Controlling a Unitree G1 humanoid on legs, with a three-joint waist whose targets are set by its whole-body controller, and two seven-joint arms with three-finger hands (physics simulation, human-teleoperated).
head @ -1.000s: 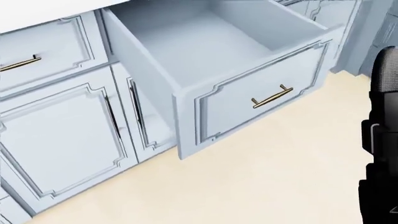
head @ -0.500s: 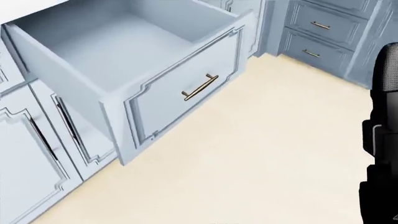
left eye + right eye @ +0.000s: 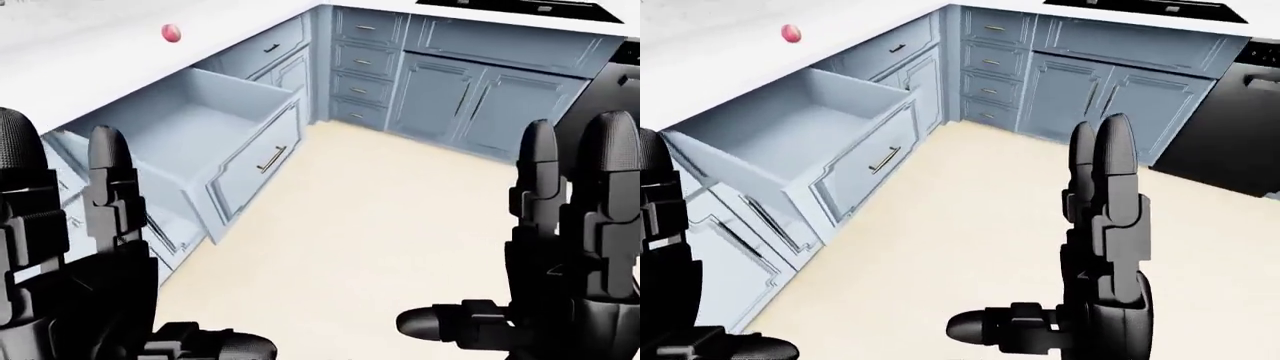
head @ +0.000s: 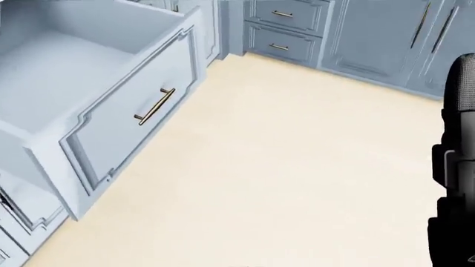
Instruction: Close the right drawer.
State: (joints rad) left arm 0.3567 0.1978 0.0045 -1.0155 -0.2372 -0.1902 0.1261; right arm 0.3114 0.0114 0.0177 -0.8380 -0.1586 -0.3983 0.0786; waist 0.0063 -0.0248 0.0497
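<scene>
The light-blue drawer stands pulled far out of the cabinet run at the left of the head view, its inside bare, a brass bar handle on its face. The same drawer shows in the left-eye view under the white counter. My left hand is raised at the lower left, fingers straight and open, holding nothing. Raised at the lower right, my right hand is also open with fingers up and thumb out. Both hands are well short of the drawer.
A small red ball lies on the white counter. More blue cabinets and drawers line the top of the views past an inside corner. A dark appliance stands at the right. Beige floor spreads between.
The whole picture has swung: the camera turned to the right, so the open drawer slid from the centre to the left edge of the head view and the corner cabinets came in.
</scene>
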